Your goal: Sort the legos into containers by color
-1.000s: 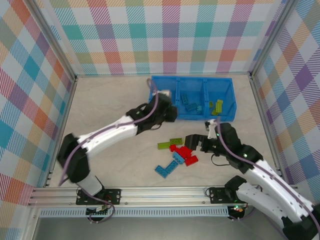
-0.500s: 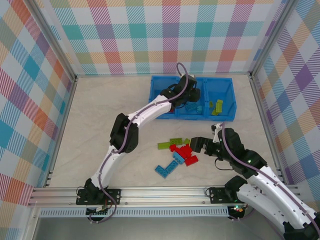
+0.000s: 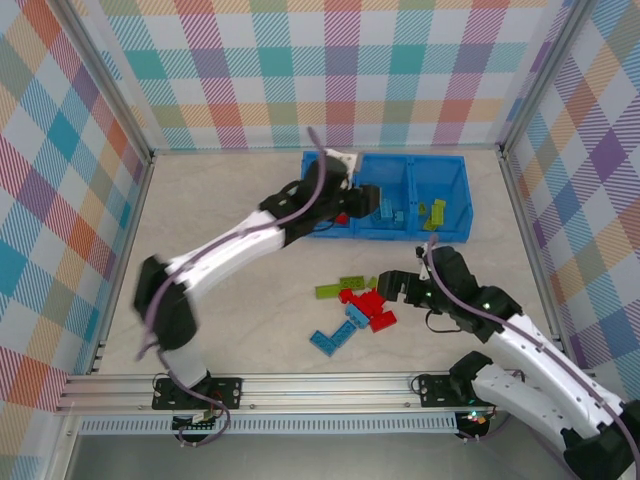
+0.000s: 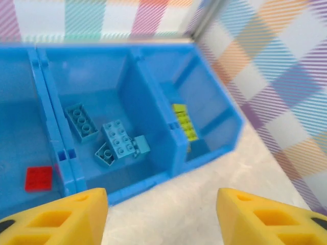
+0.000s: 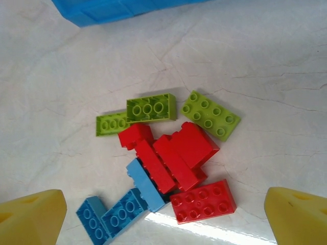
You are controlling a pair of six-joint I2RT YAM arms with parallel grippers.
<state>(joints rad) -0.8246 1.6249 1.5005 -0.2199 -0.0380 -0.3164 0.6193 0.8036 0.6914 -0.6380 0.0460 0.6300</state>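
Left wrist view: the left tool (image 4: 161, 209) hangs open and empty over the blue bin (image 4: 134, 186), a red brick (image 4: 39, 178) in its 9 o'clock compartment. The right tool (image 5: 163, 204), wide open and empty, hovers above the unsorted legos (image 5: 173, 158), ready to pick one.

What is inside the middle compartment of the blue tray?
About four light blue bricks lie in the middle compartment. Its near wall hides the floor right behind it.
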